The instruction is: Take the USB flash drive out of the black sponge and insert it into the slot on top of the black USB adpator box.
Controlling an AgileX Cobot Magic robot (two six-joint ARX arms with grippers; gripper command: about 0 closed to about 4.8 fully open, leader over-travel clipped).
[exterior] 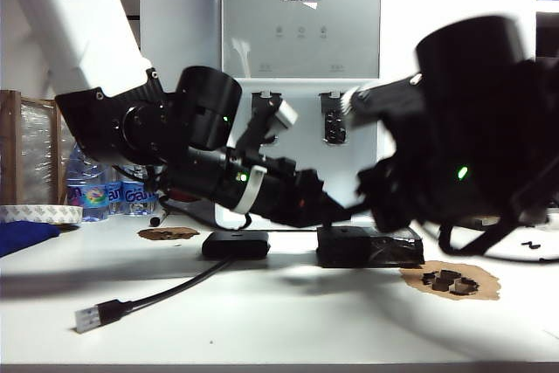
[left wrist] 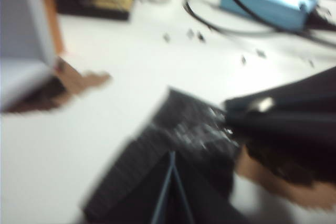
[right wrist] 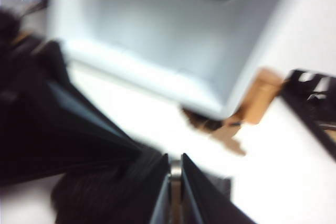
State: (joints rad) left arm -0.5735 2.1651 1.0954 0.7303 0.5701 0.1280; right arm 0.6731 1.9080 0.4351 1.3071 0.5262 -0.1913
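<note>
The black sponge lies on the white table in the middle, beside the black USB adpator box to its left. My left gripper is shut, its fingertips down on the sponge; in the exterior view it reaches in from the left. My right gripper is shut on a small silvery piece, the USB flash drive, right over the sponge's top. It comes in from the right. The slot is too small to make out.
The box's black cable ends in a silver plug near the front left. A water dispenser stands behind. Brown patches with black foam crumbs mark the table. Bottles stand at the back left.
</note>
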